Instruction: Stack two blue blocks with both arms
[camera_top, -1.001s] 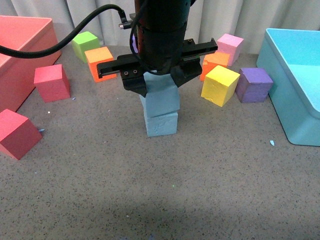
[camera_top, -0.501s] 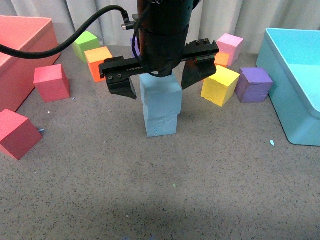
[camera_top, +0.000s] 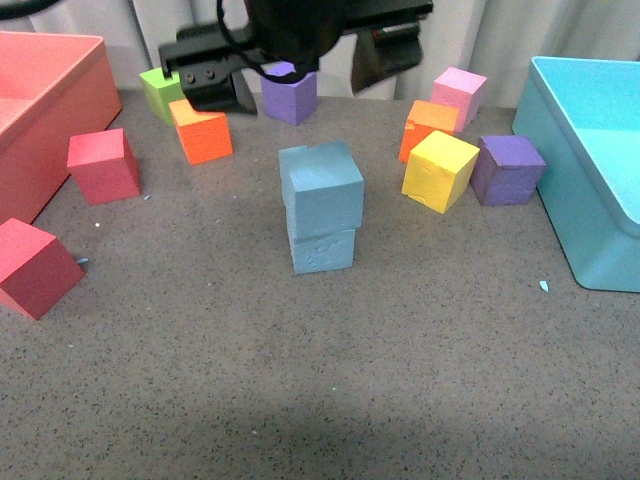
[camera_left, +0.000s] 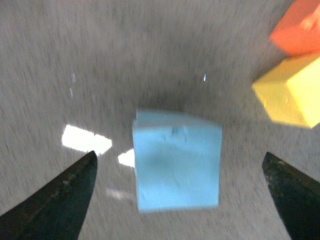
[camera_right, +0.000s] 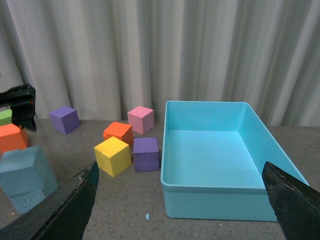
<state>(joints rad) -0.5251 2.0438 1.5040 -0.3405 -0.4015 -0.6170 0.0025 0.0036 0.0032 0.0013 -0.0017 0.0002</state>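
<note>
gaping wide, left gripper jaws clear stacked blue blocks.

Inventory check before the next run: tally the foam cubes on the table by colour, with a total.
Blue: 2
Red: 2
Orange: 2
Purple: 2
Green: 1
Yellow: 1
Pink: 1
Total: 11

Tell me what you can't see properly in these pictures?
- Front view: the left gripper is cut off by the top edge.
- Left wrist view: blurry; the top blue block hides the bottom blue block.
- Front view: the red bin runs off the left edge.
</note>
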